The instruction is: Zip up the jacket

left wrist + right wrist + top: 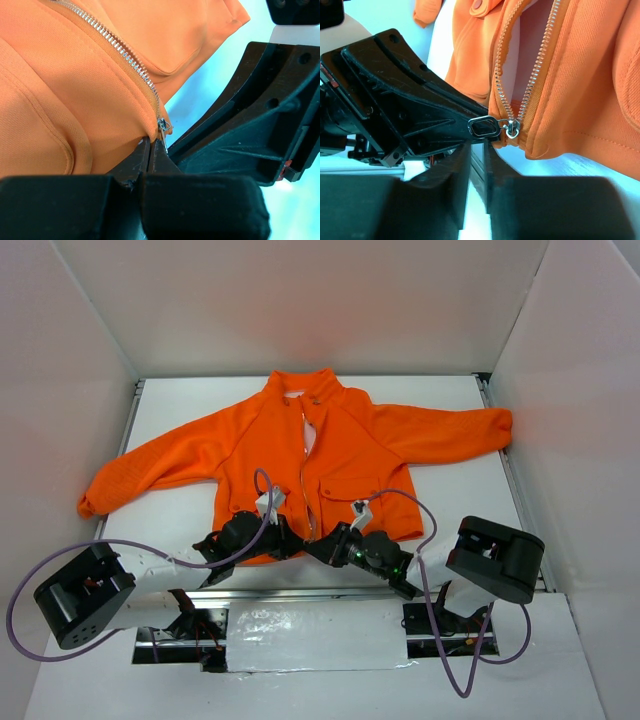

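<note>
The orange fleece jacket (pixel 350 450) lies flat, collar far, hem near. Its pale zipper (pixel 304 475) is open, and the two rows of teeth part upward from the slider (pixel 512 128) at the hem. My left gripper (pixel 288 540) is shut on the hem at the zipper's bottom end (pixel 161 125), with its tips (pixel 151 144) pinching orange fabric. My right gripper (pixel 328 546) is right beside it. Its fingers (pixel 477 146) stand a narrow gap apart just under the metal pull tab (pixel 485 126) and do not clamp it.
White walls enclose the white table (pixel 470 490). The jacket's sleeves (pixel 140 475) spread left and right. Purple cables (pixel 440 640) loop by both arm bases. The two gripper bodies are almost touching at the hem, and the left one fills the left of the right wrist view (pixel 395 100).
</note>
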Robot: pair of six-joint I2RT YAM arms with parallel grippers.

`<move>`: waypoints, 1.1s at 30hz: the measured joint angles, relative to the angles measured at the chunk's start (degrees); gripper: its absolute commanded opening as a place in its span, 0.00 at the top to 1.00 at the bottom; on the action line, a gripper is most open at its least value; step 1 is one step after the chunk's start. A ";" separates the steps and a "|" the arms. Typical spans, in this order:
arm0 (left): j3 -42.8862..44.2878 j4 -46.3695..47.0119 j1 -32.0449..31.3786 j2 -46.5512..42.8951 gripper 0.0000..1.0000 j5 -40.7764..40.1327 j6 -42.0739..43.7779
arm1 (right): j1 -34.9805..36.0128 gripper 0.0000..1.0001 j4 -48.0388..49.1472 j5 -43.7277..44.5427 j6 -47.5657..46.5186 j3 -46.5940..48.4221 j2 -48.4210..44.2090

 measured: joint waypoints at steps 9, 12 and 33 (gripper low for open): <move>0.00 -0.13 0.00 0.00 1.00 -0.02 0.02 | 0.00 0.89 -3.13 1.01 0.68 0.55 -0.96; 0.00 -0.11 0.00 0.00 1.00 0.00 0.02 | 0.00 0.83 -4.66 1.81 0.52 0.55 -2.38; 0.37 -0.72 -0.07 -0.24 1.00 -0.02 0.00 | -0.66 0.36 -16.63 3.21 -7.30 4.61 -10.21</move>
